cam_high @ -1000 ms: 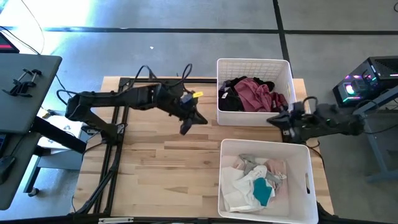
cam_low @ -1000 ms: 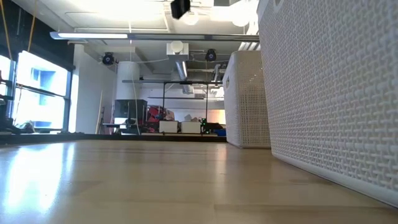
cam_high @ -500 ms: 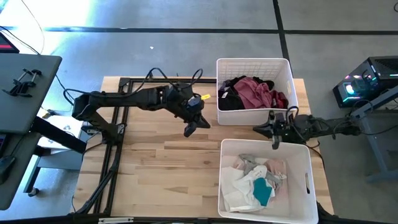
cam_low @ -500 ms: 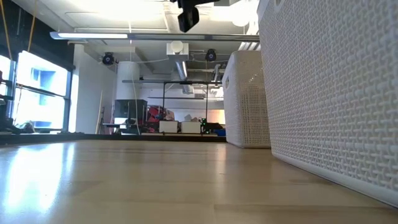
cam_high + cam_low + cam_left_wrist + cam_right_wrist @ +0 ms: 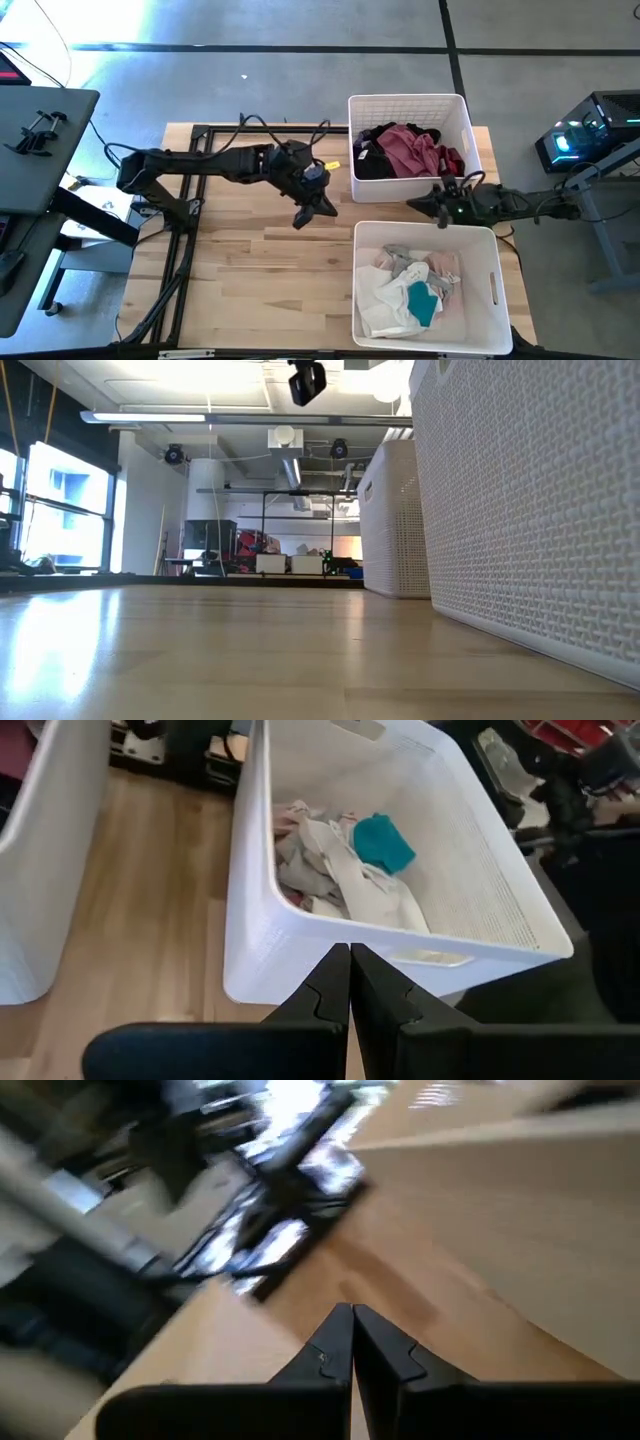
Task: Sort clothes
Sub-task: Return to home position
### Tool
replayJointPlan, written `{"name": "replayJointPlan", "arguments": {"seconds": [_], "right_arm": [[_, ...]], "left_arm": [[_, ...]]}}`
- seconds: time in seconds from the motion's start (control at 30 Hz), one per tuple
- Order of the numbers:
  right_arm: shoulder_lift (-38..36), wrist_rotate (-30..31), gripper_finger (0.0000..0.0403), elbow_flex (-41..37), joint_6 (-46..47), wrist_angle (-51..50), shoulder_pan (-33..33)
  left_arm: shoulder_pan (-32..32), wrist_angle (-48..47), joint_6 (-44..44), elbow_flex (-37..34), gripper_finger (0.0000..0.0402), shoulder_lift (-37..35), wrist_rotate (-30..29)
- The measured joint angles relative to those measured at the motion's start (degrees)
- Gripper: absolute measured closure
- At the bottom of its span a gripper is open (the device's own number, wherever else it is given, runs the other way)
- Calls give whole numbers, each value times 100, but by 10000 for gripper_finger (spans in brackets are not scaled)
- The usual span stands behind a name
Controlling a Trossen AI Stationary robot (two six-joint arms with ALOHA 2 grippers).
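Observation:
The clothes lie in two white bins. Maroon and black pieces (image 5: 405,150) fill the far bin (image 5: 408,100). White, grey, pink and teal pieces (image 5: 415,290) lie in the near bin (image 5: 365,290), also seen in the left wrist view (image 5: 335,860). My left gripper (image 5: 301,220) hangs shut and empty above the bare table, left of the bins, high in the low view (image 5: 307,382), with its fingers (image 5: 350,960) toward the near bin. My right gripper (image 5: 412,206) is shut and empty (image 5: 352,1320), low over the gap between the bins, pointing toward the table's left.
Bare wood (image 5: 260,270) stretches left of the bins. A black frame (image 5: 195,190) with cables lies on the table's left part. The bin walls (image 5: 530,510) stand close on the right of the low view. A grey stand (image 5: 40,140) and lit equipment (image 5: 575,135) flank the table.
My left gripper has sunk a little and drifted toward the near bin. My right arm has dropped and rolled, its gripper now lying low between the two bins and pointing left; it is still moving. Both grippers stay shut.

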Motion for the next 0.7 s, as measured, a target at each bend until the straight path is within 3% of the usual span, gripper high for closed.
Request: {"name": "replayJointPlan", "arguments": {"seconds": [0.13,0.33,0.47,0.53,0.7], "right_arm": [[6,691,403,0,871,-774,2],[12,985,403,1,1085,-1109,2],[26,1117,403,2,2153,-1641,2],[20,1107,403,1,1766,-1742,2],[20,1106,403,0,-1069,-979,-2]], "left_arm": [[-73,20,1,0,401,127,4],[-170,99,96,0,401,293,-14],[-239,342,254,0,401,537,-342],[-251,563,251,0,401,686,-388],[-290,1016,103,0,401,889,-386]]}}
